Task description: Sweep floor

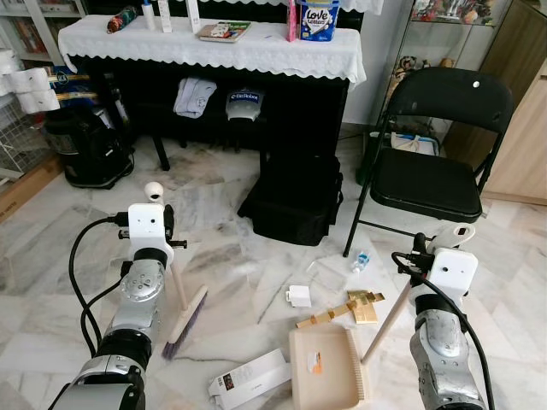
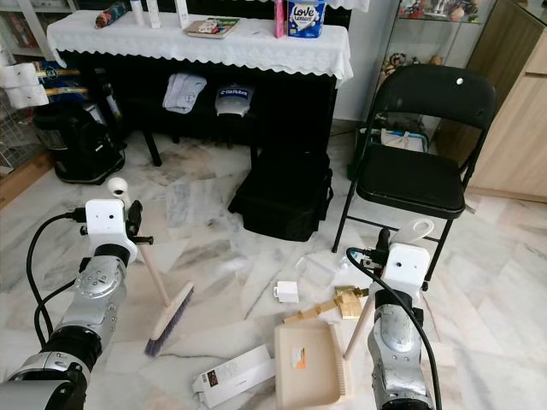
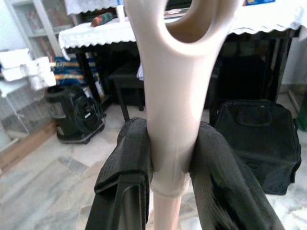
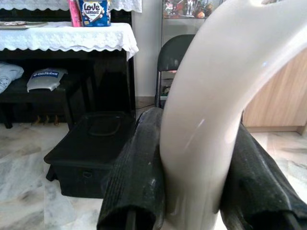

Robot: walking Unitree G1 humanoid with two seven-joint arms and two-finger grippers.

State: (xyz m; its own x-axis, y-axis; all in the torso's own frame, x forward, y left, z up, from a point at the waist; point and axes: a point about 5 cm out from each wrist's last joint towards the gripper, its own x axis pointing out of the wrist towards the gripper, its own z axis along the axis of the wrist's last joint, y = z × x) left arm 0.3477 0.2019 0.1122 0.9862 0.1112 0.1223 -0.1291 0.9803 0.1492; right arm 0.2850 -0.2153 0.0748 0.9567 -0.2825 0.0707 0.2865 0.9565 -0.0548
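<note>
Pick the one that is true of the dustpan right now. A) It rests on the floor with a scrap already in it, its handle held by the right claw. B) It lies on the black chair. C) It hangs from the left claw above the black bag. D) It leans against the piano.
A: the dustpan sits on the marble floor with an orange scrap inside, and the right claw is shut on its handle.

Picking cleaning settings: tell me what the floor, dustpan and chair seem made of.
Floor: looks like polished marble tile, white with grey veins and a soft sheen. Dustpan: probably plastic, matte beige, moulded in one piece. Chair: black frame, likely painted metal tubing; the seat looks padded, perhaps vinyl.
</note>
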